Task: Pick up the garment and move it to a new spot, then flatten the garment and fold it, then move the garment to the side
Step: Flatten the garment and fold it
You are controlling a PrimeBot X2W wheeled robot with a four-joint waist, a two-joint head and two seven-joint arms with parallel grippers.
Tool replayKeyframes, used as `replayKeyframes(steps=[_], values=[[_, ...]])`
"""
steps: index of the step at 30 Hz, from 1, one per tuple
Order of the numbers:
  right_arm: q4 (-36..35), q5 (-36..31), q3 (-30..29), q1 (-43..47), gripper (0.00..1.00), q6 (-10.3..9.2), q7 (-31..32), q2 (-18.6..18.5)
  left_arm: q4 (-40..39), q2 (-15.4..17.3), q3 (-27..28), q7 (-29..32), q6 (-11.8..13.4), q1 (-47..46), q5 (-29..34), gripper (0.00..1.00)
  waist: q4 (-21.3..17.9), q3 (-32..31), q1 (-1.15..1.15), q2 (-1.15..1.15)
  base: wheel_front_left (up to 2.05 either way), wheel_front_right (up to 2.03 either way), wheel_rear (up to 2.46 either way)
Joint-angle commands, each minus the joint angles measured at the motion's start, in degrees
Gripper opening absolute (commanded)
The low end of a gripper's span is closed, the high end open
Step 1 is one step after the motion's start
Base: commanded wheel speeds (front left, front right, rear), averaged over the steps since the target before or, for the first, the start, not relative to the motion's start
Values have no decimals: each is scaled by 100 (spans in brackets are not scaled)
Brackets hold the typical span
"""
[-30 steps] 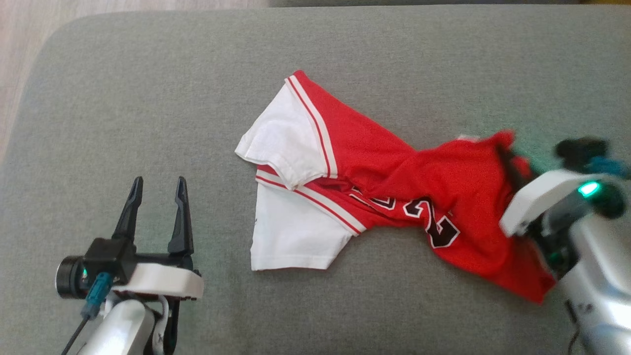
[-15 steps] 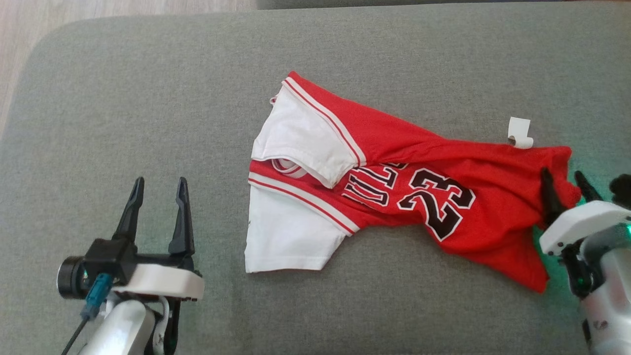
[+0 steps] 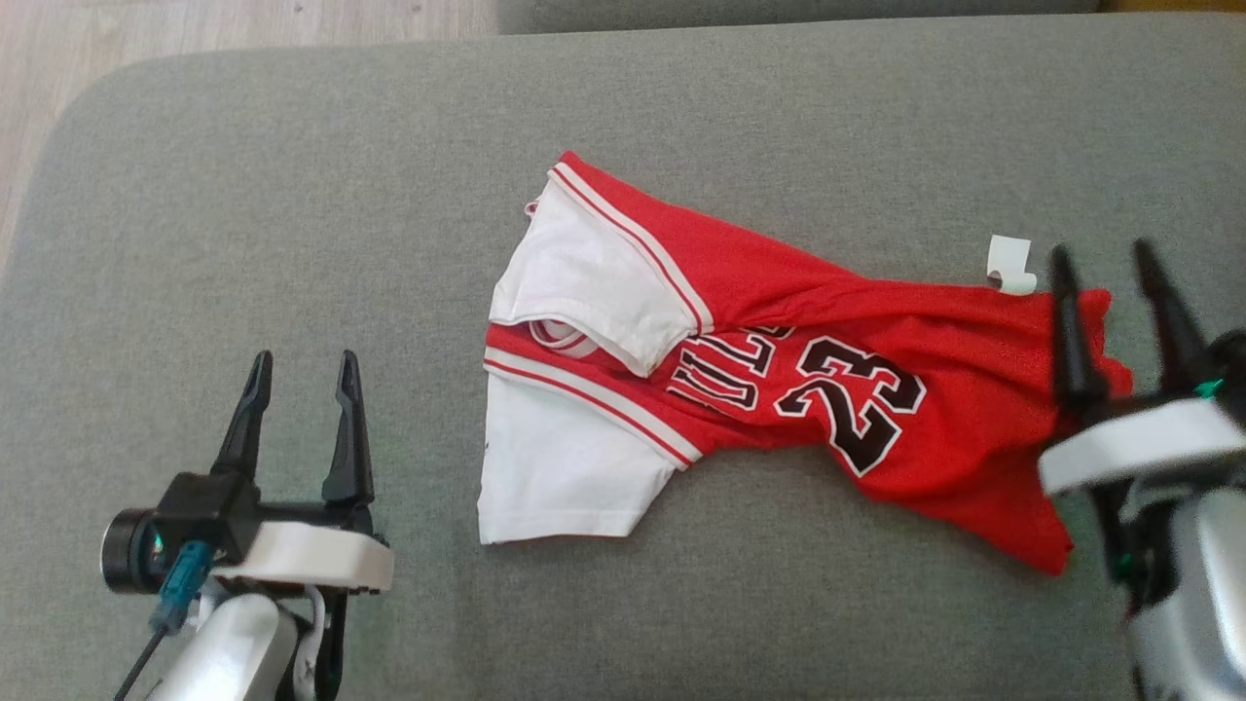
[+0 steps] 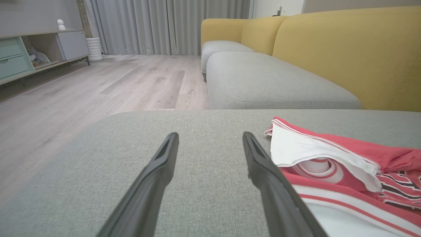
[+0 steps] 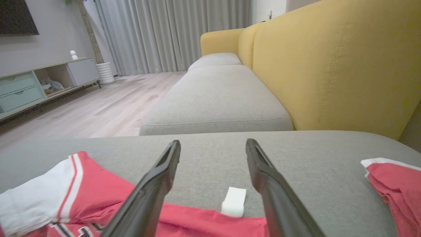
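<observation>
Your red 23 jersey (image 3: 779, 292) lies rumpled mid grey sofa cushion (image 3: 292, 195), right tool (image 3: 1100, 253) wide open, empty, over the jersey's hem end beside a white tag (image 3: 1009, 265), left tool (image 3: 303, 358) open, empty, well off its white sleeves.

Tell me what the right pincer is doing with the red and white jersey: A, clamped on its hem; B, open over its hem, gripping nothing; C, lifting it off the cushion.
B: the right pincer stands open over the hem of the red and white jersey, which rests on the grey fabric cushion.
</observation>
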Motion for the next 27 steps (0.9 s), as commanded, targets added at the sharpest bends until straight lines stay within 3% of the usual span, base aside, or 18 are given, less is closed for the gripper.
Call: replayKeyframes(steps=[1, 4, 11, 22, 27], values=[[-620, -83, 227, 271, 100, -5, 181, 60, -191, 191, 225, -14, 50, -90, -10, 100, 3, -26, 0, 0, 0, 0, 0], [-1250, -101, 366, 700, 100, -5, 467, 211, -212, 219, 207, 17, 52, -86, -7, 100, 19, -62, 0, 0, 0, 0, 0], [-1980, -92, 379, 1278, 100, -5, 842, 492, -245, 265, 196, 60, 75, -55, -21, 100, 0, -110, 0, 0, 0, 0, 0], [-2295, -100, 330, 1449, 100, -5, 1117, 592, -291, 293, 136, 130, 104, -44, -39, 100, -27, -150, 0, 0, 0, 0, 0], [-2328, -71, 309, 1440, 100, -5, 1168, 613, -278, 319, -210, 616, -120, -218, 0, 100, -22, -120, 0, 0, 0, 0, 0]])
